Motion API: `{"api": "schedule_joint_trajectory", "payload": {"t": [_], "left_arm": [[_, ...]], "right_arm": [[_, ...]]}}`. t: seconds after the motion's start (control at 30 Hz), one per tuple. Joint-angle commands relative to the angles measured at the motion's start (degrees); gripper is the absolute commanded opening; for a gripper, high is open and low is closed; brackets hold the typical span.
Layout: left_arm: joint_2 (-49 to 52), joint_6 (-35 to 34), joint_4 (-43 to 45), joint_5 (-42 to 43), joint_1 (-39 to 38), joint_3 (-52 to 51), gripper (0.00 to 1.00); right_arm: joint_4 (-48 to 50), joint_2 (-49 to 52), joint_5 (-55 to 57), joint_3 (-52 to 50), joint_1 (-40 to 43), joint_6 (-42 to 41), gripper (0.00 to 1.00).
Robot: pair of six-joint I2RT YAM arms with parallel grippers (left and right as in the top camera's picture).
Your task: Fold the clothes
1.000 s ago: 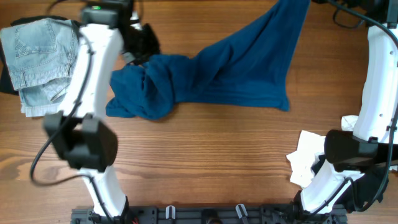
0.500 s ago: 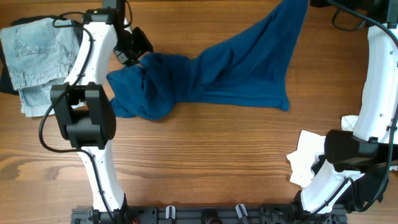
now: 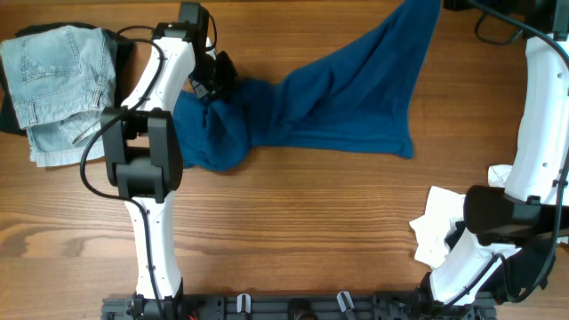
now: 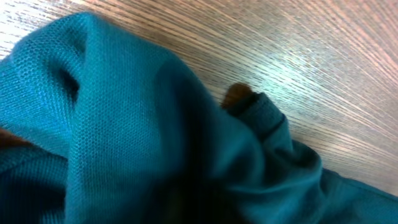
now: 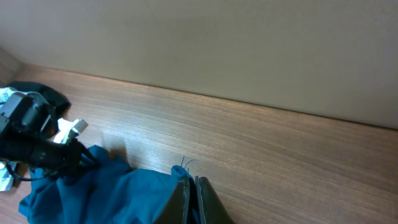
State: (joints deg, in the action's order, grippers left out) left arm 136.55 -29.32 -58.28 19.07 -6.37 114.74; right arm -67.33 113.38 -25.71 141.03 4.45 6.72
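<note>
Blue shirt bunches against left hand; right hand pinches its corner.

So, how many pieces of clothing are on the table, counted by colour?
dark blue shirt: 1
pale blue denim: 1
white piece: 1
black piece, mostly hidden under the denim: 1
black piece by the white one: 1
Total: 5

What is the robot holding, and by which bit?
The right tool pinches the blue shirt by a corner. The left tool is at its bunched end; grip unclear.
</note>
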Motion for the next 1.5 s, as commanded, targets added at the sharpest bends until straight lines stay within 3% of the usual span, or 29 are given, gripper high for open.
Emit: {"api": "schedule_joint_trajectory", "payload": {"t": [0.0,0.33,0.63,0.9,1.07,1.27,1.47], "left_arm": [[0.3,0.5,-0.1,1.3,0.3,0.0,0.04],[-3.7,0.6,3.5,-3.8,0.2,2.4,0.04],[-19.8,3.7,3.3,-7.3,0.1,10.1,0.04],[-31.9,8.2,-3.1,-21.2,0.1,10.1,0.04],[-34.2,10.9,-3.7,-25.4,0.1,10.1,0.04],[-40.8,12.7,-1.5,-25.8,-0.2,10.1,0.04],[-51.3,16.3,-1.6,-34.0,-5.8,10.1,0.04]], "right_arm": [[-0.2,-1.5,-1.4,0.3,0.1,0.8,0.04],[0.0,-1.5,-0.9,0.3,0.1,0.8,0.04],[0.6,-1.5,0.4,0.3,0.1,0.9,0.04],[0.9,-1.5,5.7,0.3,0.2,0.7,0.04],[4.4,-1.9,7.5,0.3,1.9,-2.4,0.04],[9.2,-7.2,7.6,0.4,3.1,-3.6,0.04],[8.7,-16.8,7.5,0.4,3.0,-2.8,0.04]]}}
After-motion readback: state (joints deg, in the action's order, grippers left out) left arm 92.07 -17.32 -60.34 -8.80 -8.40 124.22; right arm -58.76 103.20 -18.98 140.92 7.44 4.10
